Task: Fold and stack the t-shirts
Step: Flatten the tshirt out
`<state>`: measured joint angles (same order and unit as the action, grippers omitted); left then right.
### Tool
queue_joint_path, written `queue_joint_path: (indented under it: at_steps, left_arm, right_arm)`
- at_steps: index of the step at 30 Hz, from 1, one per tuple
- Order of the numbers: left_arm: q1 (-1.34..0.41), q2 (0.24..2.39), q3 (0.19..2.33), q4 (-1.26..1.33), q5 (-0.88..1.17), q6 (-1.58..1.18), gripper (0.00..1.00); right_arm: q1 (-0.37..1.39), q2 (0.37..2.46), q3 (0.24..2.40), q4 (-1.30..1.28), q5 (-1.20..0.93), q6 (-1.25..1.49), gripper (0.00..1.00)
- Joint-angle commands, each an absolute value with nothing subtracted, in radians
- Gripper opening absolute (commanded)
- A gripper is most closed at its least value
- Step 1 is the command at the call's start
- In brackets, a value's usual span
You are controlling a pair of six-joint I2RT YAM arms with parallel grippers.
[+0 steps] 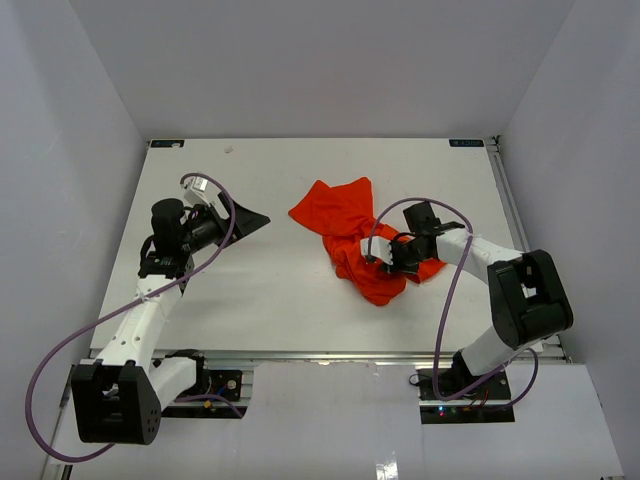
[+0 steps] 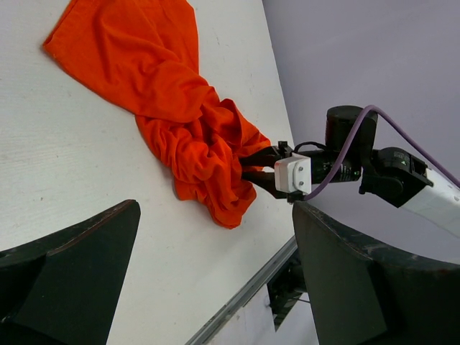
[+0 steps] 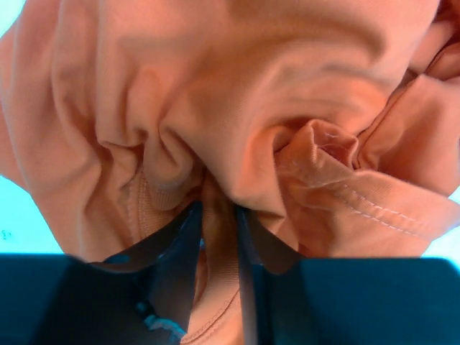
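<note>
A bright orange-red t-shirt (image 1: pixel 345 235) lies crumpled on a white tabletop (image 1: pixel 260 290), seen from above. Its far end spreads out fairly flat, while its near end is bunched into twisted folds.

The right pincer (image 1: pixel 383 258) sits at the near right edge of the t-shirt, touching the bunched cloth. In the right wrist view, its two dark fingers (image 3: pixel 180 244) are pressed close on a narrow fold of the t-shirt, with a stitched hem showing just to the right of that fold. Gathered cloth fills almost the whole of that view. The side view from the left wrist shows the same grip, with the fingers buried in the wrinkled near end of the t-shirt.

The left pincer (image 1: pixel 250 218) is to the left of the t-shirt, apart from it and pointing toward it. Its fingers are spread wide and hold nothing. From the left wrist view the t-shirt shows in the gap between them, farther away across the tabletop.
</note>
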<state>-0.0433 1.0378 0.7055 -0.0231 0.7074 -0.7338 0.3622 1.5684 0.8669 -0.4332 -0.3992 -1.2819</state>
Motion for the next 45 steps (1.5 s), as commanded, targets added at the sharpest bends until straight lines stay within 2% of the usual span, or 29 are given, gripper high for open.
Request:
queue_joint_path:
  at_steps: [1,3,9,21,31,36,42,45]
  left_arm:
    - [-0.046,1.029,0.715,-0.025,0.718,-0.735,0.98]
    - [-0.046,1.026,0.715,-0.028,0.719,-0.732,0.98]
    - [-0.046,1.022,0.701,-0.011,0.713,-0.739,0.98]
    - [-0.066,1.048,0.696,0.024,0.761,-0.735,0.98]
    - [-0.166,1.124,0.727,0.063,0.746,-0.727,0.98]
    - [-0.173,1.129,0.721,0.064,0.753,-0.726,0.98]
    - [-0.173,1.131,0.724,0.054,0.767,-0.718,0.98]
    - [-0.173,1.135,0.735,0.037,0.769,-0.71,0.98]
  right_arm:
    - [0.367,1.58,0.873,-0.402,-0.382,-1.289,0.29]
    - [0.365,1.58,0.887,-0.411,-0.39,-1.273,0.2]
    - [0.35,1.479,0.949,-0.495,-0.452,-1.246,0.06]
    - [0.261,1.339,1.054,-0.566,-0.543,-1.134,0.06]
    - [0.255,1.24,1.12,-0.627,-0.696,-1.068,0.06]
    - [0.333,1.201,1.071,-0.805,-0.723,-1.273,0.06]
    - [0.512,1.177,0.931,-0.813,-0.654,-1.293,0.08]
    - [0.581,1.19,0.881,-0.747,-0.641,-1.261,0.17]
